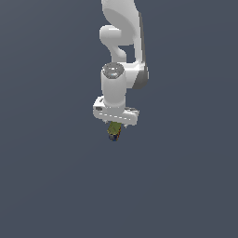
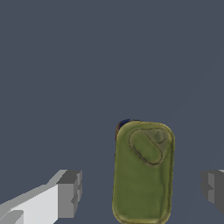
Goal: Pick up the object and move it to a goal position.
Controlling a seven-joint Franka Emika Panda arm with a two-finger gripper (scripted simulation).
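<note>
The object is a small can [image 1: 114, 131] with an olive-yellow-green top and a dark blue body, directly under my white hand in the exterior view. In the wrist view its top [image 2: 143, 175] sits in the space between my fingers. My gripper [image 2: 141, 191] is open. One grey fingertip [image 2: 69, 192] stands on one side of the can and the other on the opposite side, each with a gap to the can. In the exterior view the gripper [image 1: 115, 124] sits low over the can and hides little of it. The can's body is nearly hidden in the wrist view.
A plain dark grey-blue surface [image 1: 56, 186] lies all around. No other objects or edges show in either view. The white arm [image 1: 122, 42] rises above the gripper in the exterior view.
</note>
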